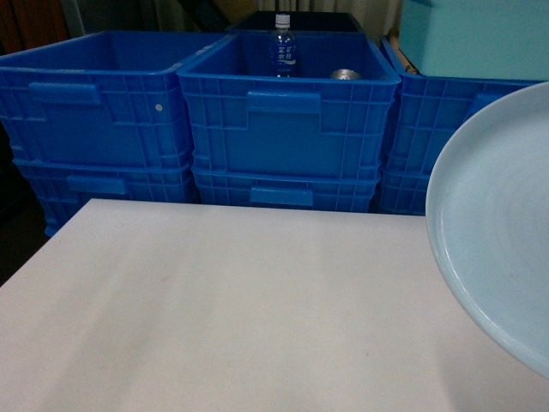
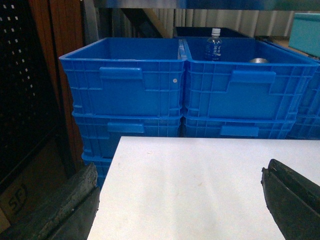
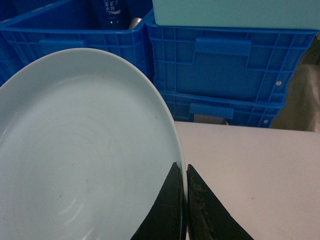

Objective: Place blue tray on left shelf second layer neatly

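Note:
The blue tray is a pale blue round dish held tilted on edge above the right side of the white table. In the right wrist view my right gripper is shut on the rim of the blue tray, one finger on each face. My left gripper is open with nothing in it, its fingers spread wide over the left edge of the table. Neither gripper shows in the head view. The left shelf second layer is out of view.
Stacked deep-blue crates stand right behind the table along its far edge. The middle top crate holds a water bottle and a metal can. A teal box lies on the right stack. A dark pegboard panel stands at the left.

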